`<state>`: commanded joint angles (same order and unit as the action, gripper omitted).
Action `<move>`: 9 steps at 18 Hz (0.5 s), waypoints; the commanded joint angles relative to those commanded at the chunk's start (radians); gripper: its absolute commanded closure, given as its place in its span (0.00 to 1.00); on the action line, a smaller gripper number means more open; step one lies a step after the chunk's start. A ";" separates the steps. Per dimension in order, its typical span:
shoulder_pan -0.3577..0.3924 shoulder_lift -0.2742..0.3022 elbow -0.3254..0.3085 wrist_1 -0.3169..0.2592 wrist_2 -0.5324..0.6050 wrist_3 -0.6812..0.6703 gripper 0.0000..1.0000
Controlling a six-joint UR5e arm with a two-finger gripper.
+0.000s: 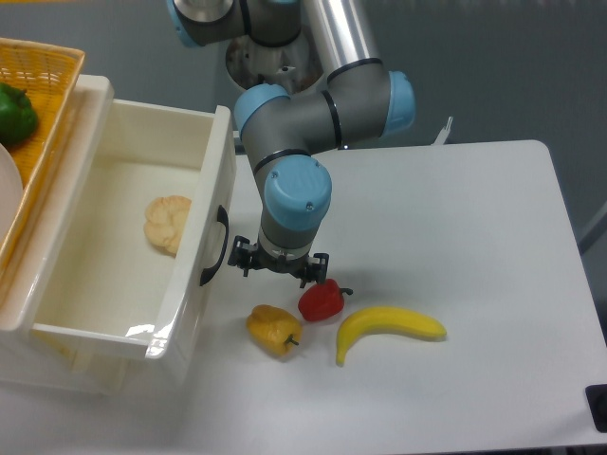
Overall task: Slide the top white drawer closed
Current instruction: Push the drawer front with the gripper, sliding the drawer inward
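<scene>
**Top white drawer stands pulled out, gripper beside its handle**

Top white drawer [123, 237] sits at the left of the table, pulled well out of its cabinet so the whole glossy inside shows from above. A pale, lumpy piece of food [167, 224] lies on its floor, toward the front wall. The front panel faces right and carries a curved black handle [216, 245] that bows out toward the middle of the table.

Just to the right of that handle hangs the gripper [279, 268], pointing down from the arm's blue-capped wrist. It is near the handle, though whether it touches cannot be told from this angle. Its two black fingers are spread apart with nothing between them.

Directly below and right of the gripper a red pepper [321, 300] lies on the white table [474, 237], close under the right finger. A yellow pepper [273, 328] lies lower left of it, near the drawer's front corner. A banana [387, 328] lies to the right of the red pepper, its curve opening downward.

Behind the drawer, at the upper left edge, a yellow woven basket [43, 114] rests on top of the cabinet and holds a green pepper [16, 112]. A white curved rim shows at the far left edge, cut off by the frame.
</scene>
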<state>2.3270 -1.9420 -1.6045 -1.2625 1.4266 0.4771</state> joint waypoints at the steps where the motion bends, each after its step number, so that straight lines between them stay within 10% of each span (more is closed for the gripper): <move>1: 0.000 0.000 0.000 0.000 -0.008 0.000 0.00; 9: -0.018 0.011 0.005 0.000 -0.037 0.000 0.00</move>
<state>2.3087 -1.9313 -1.5999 -1.2625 1.3898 0.4771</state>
